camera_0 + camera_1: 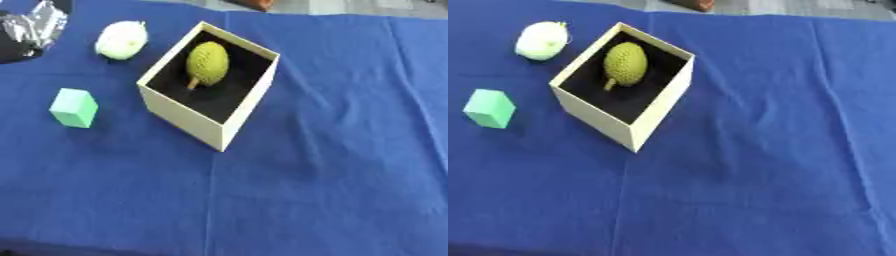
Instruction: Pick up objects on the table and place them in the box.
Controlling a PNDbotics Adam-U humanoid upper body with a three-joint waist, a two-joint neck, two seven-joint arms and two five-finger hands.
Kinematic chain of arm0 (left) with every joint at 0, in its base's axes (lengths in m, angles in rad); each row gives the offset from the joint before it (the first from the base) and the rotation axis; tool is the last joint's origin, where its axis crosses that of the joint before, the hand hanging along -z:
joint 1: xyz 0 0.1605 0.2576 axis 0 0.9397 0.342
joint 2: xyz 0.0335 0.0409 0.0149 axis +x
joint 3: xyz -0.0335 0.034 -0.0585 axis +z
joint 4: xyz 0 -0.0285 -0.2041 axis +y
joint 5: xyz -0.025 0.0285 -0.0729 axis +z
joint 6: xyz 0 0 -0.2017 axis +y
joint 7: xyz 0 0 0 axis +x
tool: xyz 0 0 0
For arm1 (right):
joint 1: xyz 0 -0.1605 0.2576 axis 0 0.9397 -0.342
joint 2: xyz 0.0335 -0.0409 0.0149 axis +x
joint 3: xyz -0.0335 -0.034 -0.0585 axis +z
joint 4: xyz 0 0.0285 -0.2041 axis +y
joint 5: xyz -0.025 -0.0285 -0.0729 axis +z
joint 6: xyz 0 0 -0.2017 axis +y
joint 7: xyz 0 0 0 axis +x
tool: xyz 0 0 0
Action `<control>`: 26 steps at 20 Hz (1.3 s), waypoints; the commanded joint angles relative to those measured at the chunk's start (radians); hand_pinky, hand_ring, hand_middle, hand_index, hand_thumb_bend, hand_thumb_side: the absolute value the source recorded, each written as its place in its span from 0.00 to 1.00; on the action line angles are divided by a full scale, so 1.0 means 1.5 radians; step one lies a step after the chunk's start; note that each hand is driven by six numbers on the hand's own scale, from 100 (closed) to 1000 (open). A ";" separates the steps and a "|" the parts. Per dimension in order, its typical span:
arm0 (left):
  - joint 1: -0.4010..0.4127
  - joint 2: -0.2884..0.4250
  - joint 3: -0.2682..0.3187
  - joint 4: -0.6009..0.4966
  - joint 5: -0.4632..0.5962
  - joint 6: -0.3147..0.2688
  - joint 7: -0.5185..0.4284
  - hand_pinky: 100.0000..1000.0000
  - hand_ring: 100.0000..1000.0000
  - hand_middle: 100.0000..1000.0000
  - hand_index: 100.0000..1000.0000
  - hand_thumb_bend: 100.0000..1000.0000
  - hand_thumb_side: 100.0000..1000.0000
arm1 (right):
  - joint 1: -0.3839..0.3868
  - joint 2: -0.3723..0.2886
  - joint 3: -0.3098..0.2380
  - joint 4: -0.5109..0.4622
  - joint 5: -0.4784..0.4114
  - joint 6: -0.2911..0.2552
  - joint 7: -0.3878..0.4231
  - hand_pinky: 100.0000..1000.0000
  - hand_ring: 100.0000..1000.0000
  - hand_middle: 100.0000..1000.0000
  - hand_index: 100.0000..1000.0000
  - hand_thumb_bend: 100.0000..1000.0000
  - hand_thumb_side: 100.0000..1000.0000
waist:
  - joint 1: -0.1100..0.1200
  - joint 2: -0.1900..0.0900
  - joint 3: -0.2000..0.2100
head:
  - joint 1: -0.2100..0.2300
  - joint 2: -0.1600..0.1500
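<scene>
Looking down at a cream box (194,121) standing askew and open-topped on the blue-covered table (332,175). Finding a knobbly yellow-green fruit (207,62) lying inside on the black floor of the box, toward its far corner, with a short brownish stem pointing to the near left. Noting a pale, whitish-green round object (121,40) resting on the cloth just beyond the box's left side, near but not touching. Spotting a light green cube (73,107) sitting further toward the near left, well apart from the box wall and from the round object.

Catching only a silver and black part of the left hand (31,25) at the upper left corner of the left eye view, close to the round object without touching it. Not managing to tell how far it is spread or whether it has hold of anything.
</scene>
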 commanded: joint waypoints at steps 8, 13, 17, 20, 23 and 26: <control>-0.116 0.054 -0.050 0.193 -0.188 -0.107 -0.261 0.91 0.88 0.82 0.92 0.00 0.36 | 0.033 0.085 0.006 -0.010 0.091 -0.016 -0.029 1.00 1.00 0.75 0.85 0.00 0.41 | 0.009 -0.012 -0.012 | 0.002 0.005; -0.125 0.055 -0.049 0.228 -0.231 -0.137 -0.313 0.94 0.89 0.81 0.91 0.06 0.57 | 0.032 0.104 0.010 -0.010 0.111 0.008 -0.038 1.00 1.00 0.75 0.85 0.00 0.41 | 0.015 -0.008 -0.016 | -0.003 0.004; -0.119 0.068 -0.046 0.234 -0.234 -0.149 -0.330 0.95 0.91 0.81 0.92 0.20 0.84 | 0.032 0.114 0.013 -0.010 0.122 0.031 -0.042 1.00 1.00 0.74 0.84 0.00 0.41 | 0.020 -0.006 -0.014 | -0.008 0.002; -0.110 0.081 -0.047 0.233 -0.239 -0.156 -0.340 0.96 0.91 0.82 0.92 0.25 0.90 | 0.030 0.118 0.015 -0.010 0.127 0.043 -0.042 1.00 1.00 0.74 0.84 0.00 0.41 | 0.023 -0.006 -0.012 | -0.010 0.000; -0.102 0.089 -0.047 0.231 -0.236 -0.158 -0.356 0.98 0.93 0.83 0.91 0.25 0.97 | 0.030 0.123 0.016 -0.010 0.130 0.055 -0.042 1.00 1.00 0.74 0.84 0.00 0.41 | 0.024 -0.006 -0.010 | -0.011 -0.001; -0.094 0.097 -0.045 0.228 -0.237 -0.155 -0.374 0.98 0.93 0.82 0.90 0.29 1.00 | 0.030 0.130 0.018 -0.010 0.135 0.069 -0.041 1.00 1.00 0.73 0.83 0.00 0.41 | 0.024 -0.005 -0.008 | -0.011 -0.001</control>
